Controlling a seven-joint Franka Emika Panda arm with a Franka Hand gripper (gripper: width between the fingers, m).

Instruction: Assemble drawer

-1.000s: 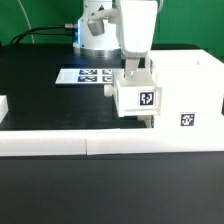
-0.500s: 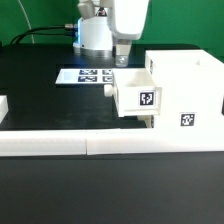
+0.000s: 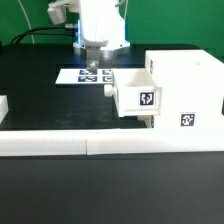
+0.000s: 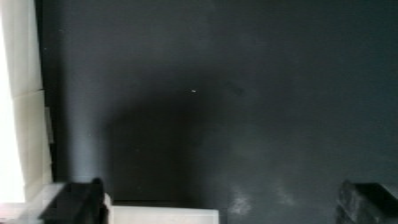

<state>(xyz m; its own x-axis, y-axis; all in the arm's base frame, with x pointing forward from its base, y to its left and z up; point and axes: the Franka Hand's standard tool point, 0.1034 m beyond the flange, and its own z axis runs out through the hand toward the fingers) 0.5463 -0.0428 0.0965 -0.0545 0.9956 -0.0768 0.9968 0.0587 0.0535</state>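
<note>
The gripper [image 3: 91,72] is being held open and empty above the black table; a tray [image 3: 137,95] sits part-inserted in the housing [image 3: 190,85].

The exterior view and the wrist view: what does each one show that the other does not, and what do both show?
Only the exterior view shows the drawer housing, a tray partly inserted in its side, the marker board, the border wall and the arm. Only the wrist view shows the claw from close, its dark fingertips apart, with a white piece between them at the picture's edge. Both show the black table.
</note>
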